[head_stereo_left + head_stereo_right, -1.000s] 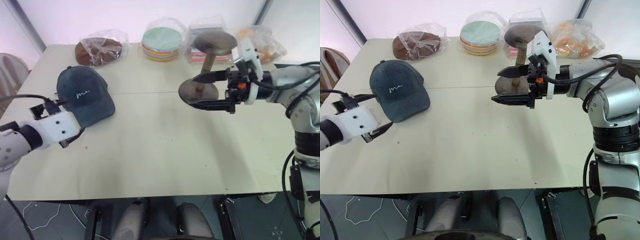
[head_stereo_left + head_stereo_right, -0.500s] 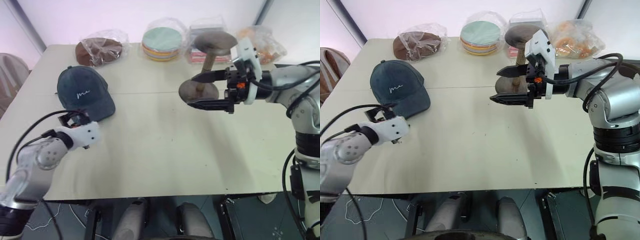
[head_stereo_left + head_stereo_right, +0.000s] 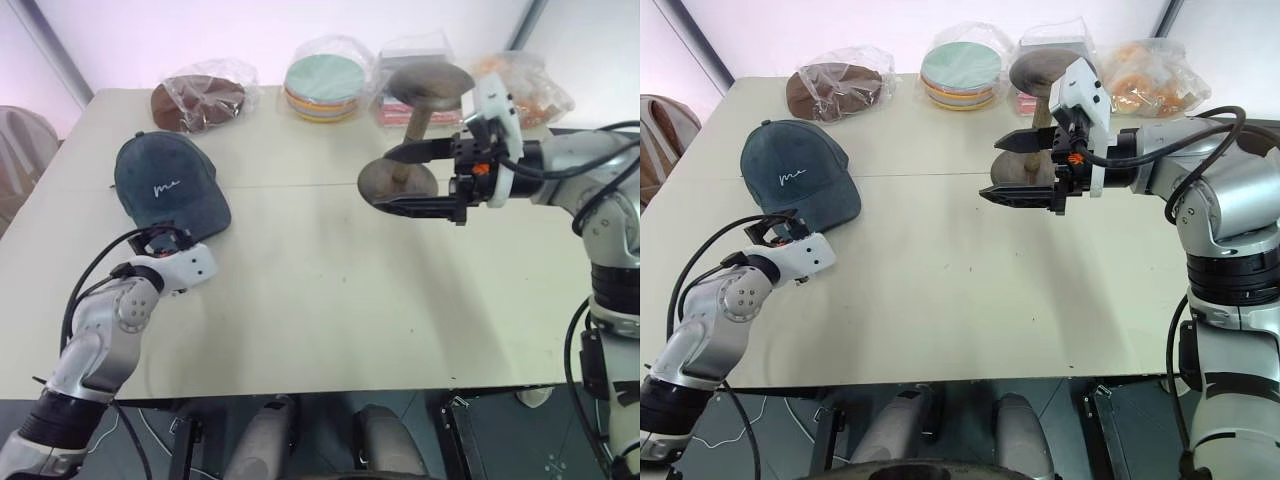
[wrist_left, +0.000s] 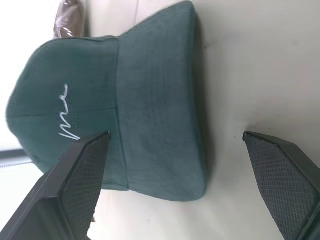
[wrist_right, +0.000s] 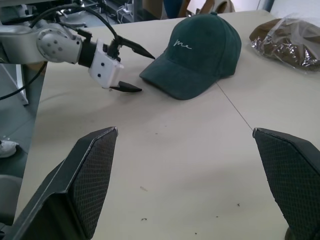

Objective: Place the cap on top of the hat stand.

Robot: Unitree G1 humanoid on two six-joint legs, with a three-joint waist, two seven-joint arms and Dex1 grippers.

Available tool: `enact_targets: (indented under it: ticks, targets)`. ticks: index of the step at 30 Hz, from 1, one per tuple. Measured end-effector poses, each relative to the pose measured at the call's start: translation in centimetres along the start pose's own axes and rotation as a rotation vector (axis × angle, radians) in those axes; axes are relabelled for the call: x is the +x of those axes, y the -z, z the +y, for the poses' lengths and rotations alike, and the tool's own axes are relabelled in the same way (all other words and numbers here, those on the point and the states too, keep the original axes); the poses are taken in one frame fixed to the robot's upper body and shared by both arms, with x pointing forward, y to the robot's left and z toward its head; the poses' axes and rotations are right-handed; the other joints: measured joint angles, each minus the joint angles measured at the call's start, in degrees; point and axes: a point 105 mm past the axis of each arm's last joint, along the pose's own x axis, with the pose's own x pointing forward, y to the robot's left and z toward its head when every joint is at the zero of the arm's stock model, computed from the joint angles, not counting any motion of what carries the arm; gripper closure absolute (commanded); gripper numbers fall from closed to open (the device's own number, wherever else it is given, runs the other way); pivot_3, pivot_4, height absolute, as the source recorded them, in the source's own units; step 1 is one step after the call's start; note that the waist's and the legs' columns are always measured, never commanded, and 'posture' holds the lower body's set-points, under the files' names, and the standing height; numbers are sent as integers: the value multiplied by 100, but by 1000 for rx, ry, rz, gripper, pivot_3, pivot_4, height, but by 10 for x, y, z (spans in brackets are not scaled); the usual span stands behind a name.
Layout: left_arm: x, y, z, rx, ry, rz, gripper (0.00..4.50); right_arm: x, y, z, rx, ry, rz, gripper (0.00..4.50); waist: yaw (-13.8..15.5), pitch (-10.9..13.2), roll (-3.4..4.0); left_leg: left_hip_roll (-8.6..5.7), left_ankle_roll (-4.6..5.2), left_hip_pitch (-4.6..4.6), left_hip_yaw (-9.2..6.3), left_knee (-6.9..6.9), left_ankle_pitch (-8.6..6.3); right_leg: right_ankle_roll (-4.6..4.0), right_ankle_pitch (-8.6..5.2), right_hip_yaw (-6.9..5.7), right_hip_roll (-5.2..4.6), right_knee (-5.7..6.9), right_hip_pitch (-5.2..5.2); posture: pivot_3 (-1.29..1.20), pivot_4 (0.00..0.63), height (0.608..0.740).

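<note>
A wide beige table point(image 3: 330, 300) carries everything, with a seam running across it. Along its far edge lie four plastic-wrapped bundles: brown discs point(image 3: 200, 100), a stack of pastel discs point(image 3: 322, 87), a pinkish packet point(image 3: 400, 105) partly behind the stand, and an orange-toned bag point(image 3: 525, 85). The cap point(image 3: 168, 185), dark teal with small white script on its front, sits flat on the table toward the robot's left side, its brim pointing toward the robot. The hat stand point(image 3: 415, 125) stands upright on the right half, well apart from the cap, its domed top bare. The right gripper point(image 3: 415, 180) hangs above the table just in front of the stand, pointing toward the robot's left, its two black fingers spread wide with nothing between them (one finger crosses the stand's post in the head view, though contact cannot be judged). The left gripper point(image 5: 131, 67) is low over the table just at the brim's front edge, fingers parted wide and empty; in the left wrist view the brim lies between them, untouched.
</note>
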Motion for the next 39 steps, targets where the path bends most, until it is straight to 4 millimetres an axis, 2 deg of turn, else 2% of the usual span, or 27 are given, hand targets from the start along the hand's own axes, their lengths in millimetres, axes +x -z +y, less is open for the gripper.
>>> enact_targets:
  ticks: [7, 27, 39]
  targets:
    - [9, 8, 3, -2, -60, 36, 0, 0, 0, 0, 0, -2, -2, 65, -5, -1, 0, 0, 0, 2, 0, 2, 0, 0, 0, 0, 0, 6, -1, 0, 150, 740]
    - [12, 30, -1, 6, -141, 100, 0, -4, 0, 0, -4, 1, 12, 65, -30, -11, 16, 0, 0, 4, 2, 2, 0, -1, 0, 5, 1, 19, -9, 0, 150, 740]
    - [26, 38, 2, -2, -204, 77, 0, -7, 0, -1, -7, 13, 22, 65, -11, -18, 26, 0, -2, 6, 2, 10, 2, -1, -1, 5, 0, 42, -13, 0, 150, 740]
